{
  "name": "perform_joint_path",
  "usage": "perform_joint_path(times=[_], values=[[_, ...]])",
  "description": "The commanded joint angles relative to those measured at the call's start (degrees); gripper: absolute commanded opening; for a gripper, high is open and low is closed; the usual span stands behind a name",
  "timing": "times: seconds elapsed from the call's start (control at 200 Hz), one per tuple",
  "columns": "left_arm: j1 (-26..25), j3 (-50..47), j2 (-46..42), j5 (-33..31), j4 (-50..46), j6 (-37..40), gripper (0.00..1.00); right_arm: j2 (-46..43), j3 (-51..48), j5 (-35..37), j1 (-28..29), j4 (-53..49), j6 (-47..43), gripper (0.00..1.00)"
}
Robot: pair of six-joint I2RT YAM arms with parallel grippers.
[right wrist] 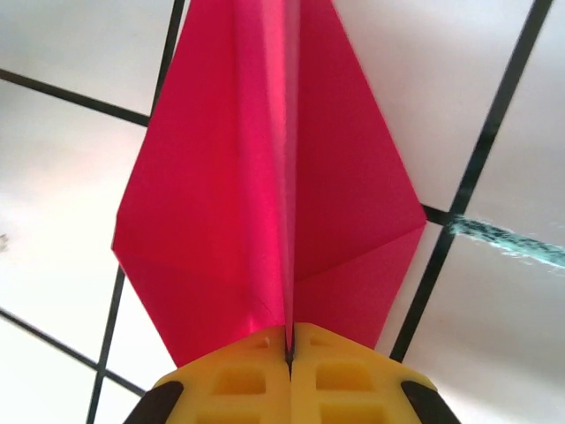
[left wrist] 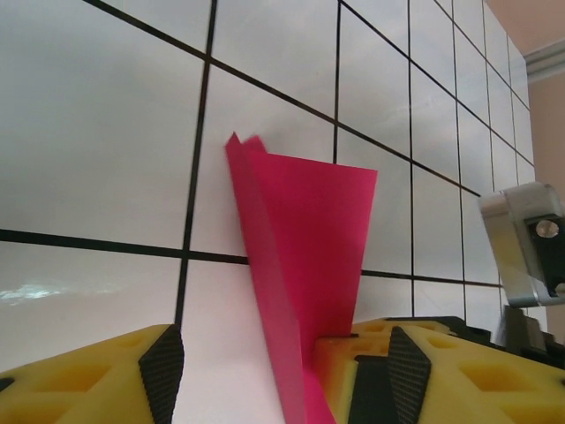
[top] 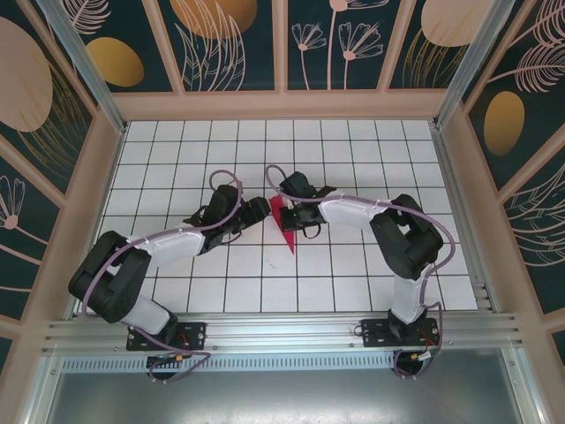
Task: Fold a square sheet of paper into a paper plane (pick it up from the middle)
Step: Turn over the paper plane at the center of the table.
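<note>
One paper plane (top: 284, 226), two arms and two grippers sit on a white grid-tiled table (top: 353, 265).

The plane is magenta-red paper folded to a slim kite-shaped dart, with a raised central crease and two flat wings spreading to side corners. It stands near the middle of the table, between the two grippers.

In the right wrist view, the right gripper (right wrist: 290, 340) has its yellow fingers pressed together on the plane's (right wrist: 265, 177) centre ridge. In the left wrist view, the left gripper (left wrist: 256, 375) is spread wide. The plane (left wrist: 305, 238) stands upright on edge between its fingers, apart from both.

From above, the left gripper (top: 261, 210) and right gripper (top: 288, 212) meet at the plane. Bare tiles surround them, and the patterned walls (top: 282, 104) on three sides stand well apart.
</note>
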Motion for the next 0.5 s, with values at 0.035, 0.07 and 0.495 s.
perform_joint_path(times=[0.035,0.07,0.495], values=[[0.04,-1.67,-3.95,-5.3,-1.83,-0.95,0.66,0.39,5.77,15.37,0.72,-9.3,2.39,0.02],[0.1,-1.82,-4.28,-5.4,-1.89,-0.92,0.66,0.51,6.21,16.0,0.4,-9.62,2.91,0.03],[0.17,-1.5,-2.76,-3.75,-1.48,-0.92,0.67,7.43,9.2,12.58,-1.73,-8.44,4.03,0.16]])
